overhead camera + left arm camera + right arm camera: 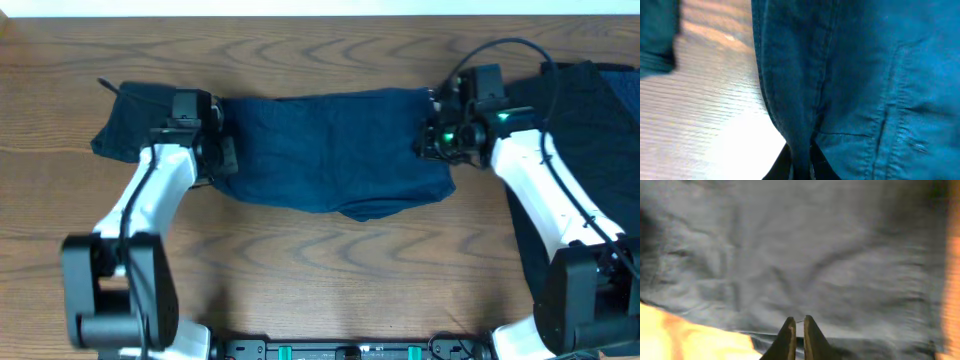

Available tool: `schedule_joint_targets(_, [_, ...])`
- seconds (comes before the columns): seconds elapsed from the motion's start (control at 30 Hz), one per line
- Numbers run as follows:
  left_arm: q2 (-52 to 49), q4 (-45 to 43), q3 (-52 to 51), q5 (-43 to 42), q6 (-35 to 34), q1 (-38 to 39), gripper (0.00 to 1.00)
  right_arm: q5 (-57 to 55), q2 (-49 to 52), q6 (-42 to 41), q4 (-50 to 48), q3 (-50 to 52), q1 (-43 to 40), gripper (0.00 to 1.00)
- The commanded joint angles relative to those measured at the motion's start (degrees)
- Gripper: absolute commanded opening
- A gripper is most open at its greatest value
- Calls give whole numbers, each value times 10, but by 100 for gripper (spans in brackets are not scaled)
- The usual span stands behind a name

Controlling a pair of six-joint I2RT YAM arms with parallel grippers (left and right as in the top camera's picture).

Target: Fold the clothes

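Note:
A navy garment [335, 150] lies spread across the middle of the table. My left gripper [222, 152] is at its left edge and shut on it. In the left wrist view a ridge of the navy garment [850, 75] runs down between the two black fingers [801, 167]. My right gripper [436, 140] is at the garment's right edge. Its fingers [798, 330] stand almost together over the hem of the navy garment [805, 255], closing in the air, with a thin thread across the tips. A black garment [590, 130] lies at the far right under the right arm.
A dark piece of cloth [125, 130] lies left of the left gripper, also seen as dark cloth [657, 40] at the upper left of the left wrist view. Bare wooden table [330, 270] runs along the front. The arms' bases stand at the front corners.

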State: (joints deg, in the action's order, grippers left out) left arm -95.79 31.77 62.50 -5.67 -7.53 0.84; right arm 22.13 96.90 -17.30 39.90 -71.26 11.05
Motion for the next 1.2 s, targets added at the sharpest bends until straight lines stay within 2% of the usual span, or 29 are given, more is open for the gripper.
schedule_joint_targets(0.0, [49,3,17,-16,-3,-3,6,42,11,-28,-21,2,49,5])
schedule_joint_targets(0.27, [105,8,17,-29,-7,-2,7,-39,77,-89,-81,2,164,1])
schedule_joint_targets(0.63, [105,8,17,-29,-7,-2,7,14,227,-121,-187,2,252,1])
schedule_joint_targets(0.77, [105,8,17,-29,-7,-2,7,23,241,-125,-185,2,251,1])
schedule_joint_targets(0.97, [105,10,17,-29,-7,-2,6,21,181,-124,-190,-35,215,1])
schedule_joint_targets(1.17, [105,10,17,-29,-7,-2,7,21,147,-131,-266,-50,185,1])
